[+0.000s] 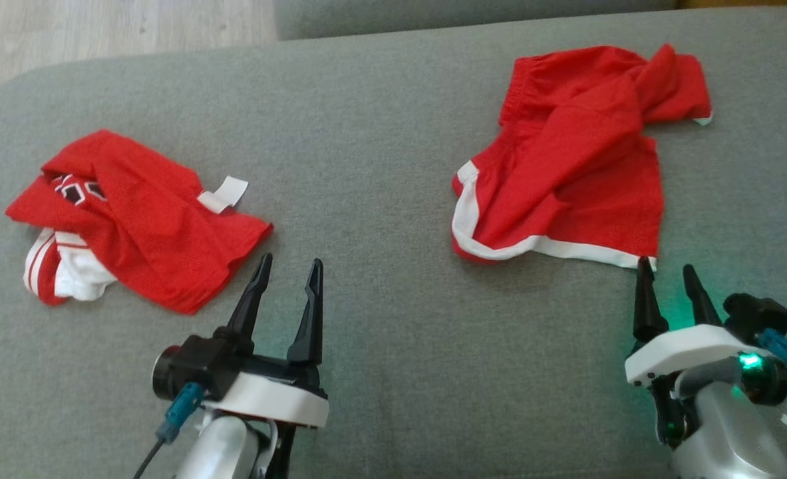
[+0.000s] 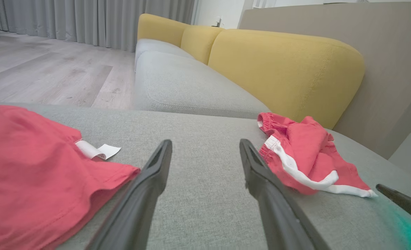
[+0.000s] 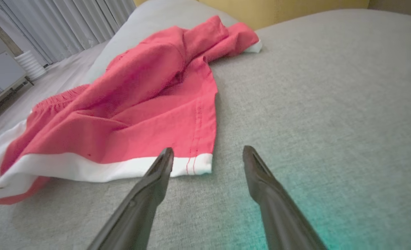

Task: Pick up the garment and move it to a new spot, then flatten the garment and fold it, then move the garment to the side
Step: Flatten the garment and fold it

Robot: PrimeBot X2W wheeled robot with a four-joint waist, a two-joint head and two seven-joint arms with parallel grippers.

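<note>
Red shorts with white trim (image 1: 579,159) lie crumpled on the right of the grey cushion (image 1: 380,166); the same garment (image 3: 142,104) fills the left of the right wrist view and shows at the right in the left wrist view (image 2: 302,156). My right gripper (image 1: 666,273) stands open just below the shorts' white hem corner (image 3: 195,163), nothing between its fingers. A second red garment with a white tag (image 1: 140,213) lies bunched at the left. My left gripper (image 1: 290,266) is open beside that garment's lower right edge (image 2: 45,180), not touching it.
Yellow back cushions (image 2: 278,66) and another grey seat (image 2: 177,83) lie beyond the cushion. Wooden floor (image 2: 45,73) and grey curtains (image 2: 87,21) are past its left edge. Bare grey fabric stretches between the two garments.
</note>
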